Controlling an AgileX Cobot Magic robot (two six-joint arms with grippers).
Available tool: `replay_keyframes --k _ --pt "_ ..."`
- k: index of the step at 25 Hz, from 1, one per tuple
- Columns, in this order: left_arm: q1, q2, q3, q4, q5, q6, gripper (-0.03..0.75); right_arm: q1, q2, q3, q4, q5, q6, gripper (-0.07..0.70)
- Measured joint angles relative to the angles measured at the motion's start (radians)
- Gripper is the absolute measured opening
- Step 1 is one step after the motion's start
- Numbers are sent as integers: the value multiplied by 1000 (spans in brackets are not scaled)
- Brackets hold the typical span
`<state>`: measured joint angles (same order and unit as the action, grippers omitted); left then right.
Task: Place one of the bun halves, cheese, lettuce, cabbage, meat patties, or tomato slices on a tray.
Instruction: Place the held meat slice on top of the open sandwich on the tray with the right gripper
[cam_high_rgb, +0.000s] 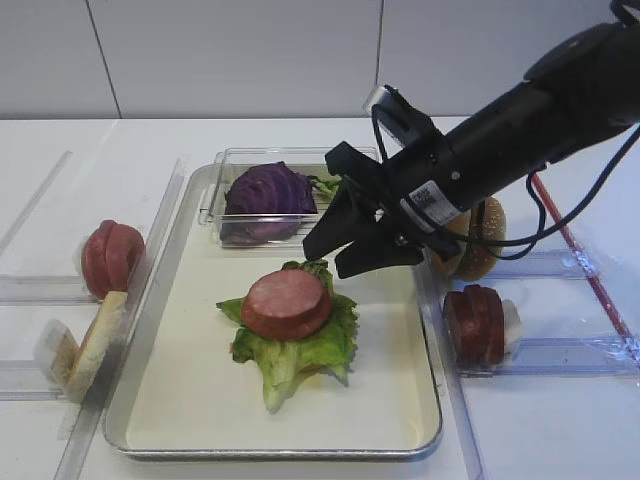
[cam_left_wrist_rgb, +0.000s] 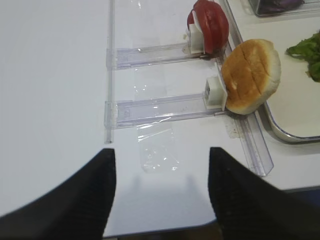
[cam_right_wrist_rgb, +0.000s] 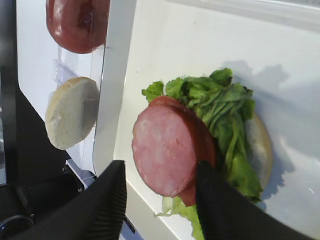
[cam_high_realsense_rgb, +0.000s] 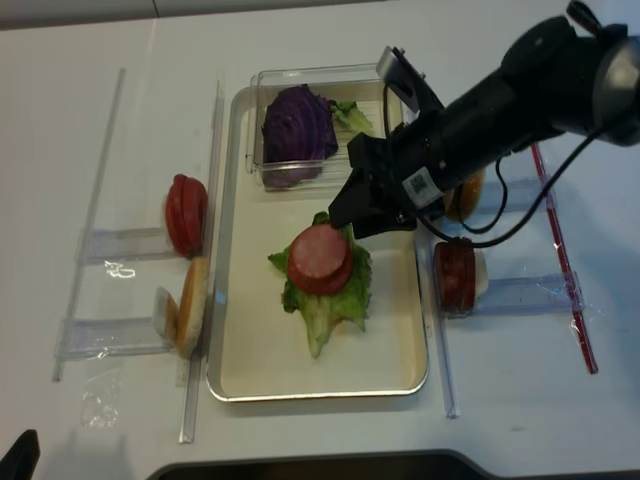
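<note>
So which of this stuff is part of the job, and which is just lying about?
Job:
tray
patties on the lettuce
cabbage
tomato slices
bun halves
spare patties
right gripper, open above the tray

Lying about:
clear box holding the cabbage
clear racks
red strip

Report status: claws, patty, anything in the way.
Right claw open, empty, above tray. Left claw open, parked off-tray. Meat patties sit on lettuce. Nothing blocking.
</note>
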<state>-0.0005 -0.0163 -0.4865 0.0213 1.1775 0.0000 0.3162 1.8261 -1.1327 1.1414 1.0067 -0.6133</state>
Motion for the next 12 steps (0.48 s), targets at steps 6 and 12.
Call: replay_keyframes --k 6,12 --pt "0 0 0 0 0 0 417 0 -4 -153 -195 109 157 373" --pt "0 0 0 0 0 0 417 0 -4 -330 -382 196 299 373"
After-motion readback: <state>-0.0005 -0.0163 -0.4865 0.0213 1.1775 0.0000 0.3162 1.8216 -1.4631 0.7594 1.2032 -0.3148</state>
